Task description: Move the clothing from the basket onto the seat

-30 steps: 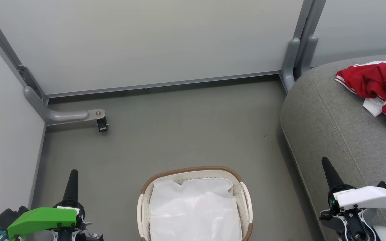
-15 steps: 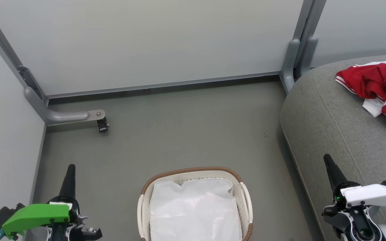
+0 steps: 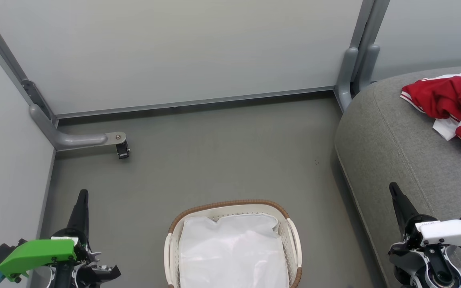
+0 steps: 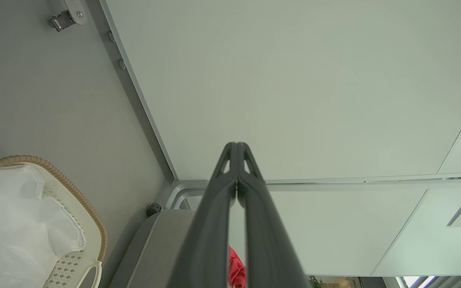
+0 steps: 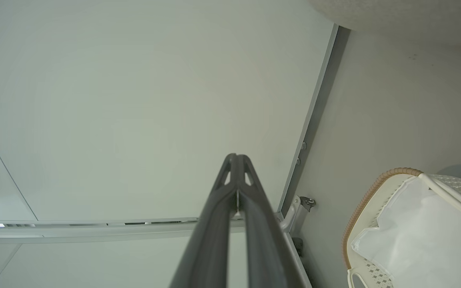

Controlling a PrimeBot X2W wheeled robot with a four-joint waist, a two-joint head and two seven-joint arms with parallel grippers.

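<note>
Closest to me, the left claw (image 3: pixel 82 197) hangs low to the left of the basket (image 3: pixel 230 203), its two dark fingers pressed together with nothing between them. The right claw (image 3: pixel 393 189) hangs on the other side, likewise pinched shut on nothing, by the near edge of the seat (image 3: pixel 390 140); whether it is beside that edge or just above it I can't tell. Both point away toward the back wall (image 3: pixel 182 52). Between them the basket sits on the floor (image 3: pixel 214 152) with a crumpled white liner (image 3: pixel 232 252) lying in it. No red shows there, though I can't say what, if anything, lies under the liner. Further off and to the right, the clothing (image 3: pixel 448 98) lies bunched on top of the seat, well apart from the basket, ahead of the right claw and to its right. The right arm is plainly the nearer one; the left would have to reach across over the basket. The heap seems to run from the seat's back toward its front right, a white-striped hem pointing left toward the wall post (image 3: pixel 354 64). It runs off the edge of what I can see, so its true long axis is uncertain.
</note>
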